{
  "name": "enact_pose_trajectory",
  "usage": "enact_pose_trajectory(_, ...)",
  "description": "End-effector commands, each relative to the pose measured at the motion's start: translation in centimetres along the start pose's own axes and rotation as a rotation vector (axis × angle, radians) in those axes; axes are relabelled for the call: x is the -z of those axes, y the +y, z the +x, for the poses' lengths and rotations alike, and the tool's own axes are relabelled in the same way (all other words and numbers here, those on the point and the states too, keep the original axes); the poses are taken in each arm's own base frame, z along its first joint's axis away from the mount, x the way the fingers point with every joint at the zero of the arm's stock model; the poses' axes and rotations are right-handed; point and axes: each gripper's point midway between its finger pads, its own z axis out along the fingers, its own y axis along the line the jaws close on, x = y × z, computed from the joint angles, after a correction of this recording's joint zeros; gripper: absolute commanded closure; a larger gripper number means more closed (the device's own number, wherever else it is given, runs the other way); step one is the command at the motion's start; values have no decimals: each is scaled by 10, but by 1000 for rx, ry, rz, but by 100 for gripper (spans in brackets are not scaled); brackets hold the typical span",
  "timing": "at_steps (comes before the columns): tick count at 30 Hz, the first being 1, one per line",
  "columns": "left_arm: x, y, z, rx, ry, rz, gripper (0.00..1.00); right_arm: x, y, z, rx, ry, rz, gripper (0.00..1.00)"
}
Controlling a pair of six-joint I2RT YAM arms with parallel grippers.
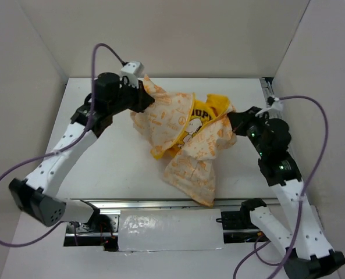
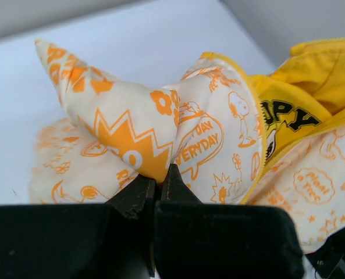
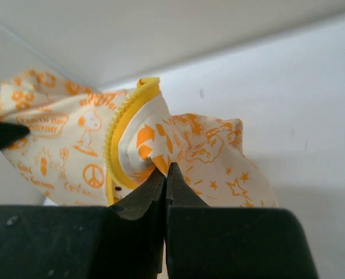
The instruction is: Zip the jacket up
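Observation:
The jacket (image 1: 184, 139) hangs crumpled between my grippers above the white table, cream fabric with orange print, open at the front so the yellow lining (image 1: 201, 113) shows. My left gripper (image 1: 142, 96) is shut on a fold of the jacket's far left part; in the left wrist view the jaws (image 2: 159, 174) pinch printed fabric (image 2: 160, 128). My right gripper (image 1: 235, 123) is shut on the jacket's right edge; in the right wrist view the jaws (image 3: 163, 172) pinch fabric beside the yellow zipper strip (image 3: 123, 119). The zipper pull is not visible.
White walls enclose the table (image 1: 114, 168) on the left, back and right. A metal rail with a white taped plate (image 1: 169, 228) runs along the near edge between the arm bases. Purple cables (image 1: 312, 174) loop beside both arms.

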Motion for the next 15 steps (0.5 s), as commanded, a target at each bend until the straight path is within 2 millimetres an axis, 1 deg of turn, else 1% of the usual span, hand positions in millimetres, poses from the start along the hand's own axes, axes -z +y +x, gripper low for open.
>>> enact_pose_trajectory(1,61,-25,-72,-95,-273,31,100,57,48,-103,123,-354,-93,100)
enact_pose_trajectory(2,77,-34,-78,-111,-305,52,100,69,58,-113,145,-382,-124,100)
enact_pose_trajectory(3,109,-47,-92,-136,-380,77,100,93,84,-129,189,-415,-216,100)
enact_pose_trajectory(4,129,-56,-98,-152,-422,102,100,106,97,-138,208,-433,-259,100)
enact_pose_trajectory(5,143,-66,-97,-169,-445,141,100,118,109,-144,233,-442,-299,100)
enact_pose_trajectory(6,180,-79,-108,-200,-533,170,100,142,129,-161,276,-484,-359,100)
enact_pose_trajectory(8,212,-92,-111,-220,-601,207,100,165,151,-171,308,-503,-444,100)
enact_pose_trajectory(9,241,-101,-113,-241,-657,230,100,185,167,-185,339,-538,-486,100)
enact_pose_trajectory(11,267,-109,-114,-251,-709,250,100,200,182,-194,353,-549,-535,100)
enact_pose_trajectory(12,284,-114,-113,-270,-739,263,100,211,192,-203,359,-560,-559,100)
enact_pose_trajectory(13,293,-116,-115,-274,-756,267,100,216,197,-208,357,-562,-569,100)
enact_pose_trajectory(15,302,-117,-116,-267,-769,264,100,213,203,-218,336,-542,-560,100)
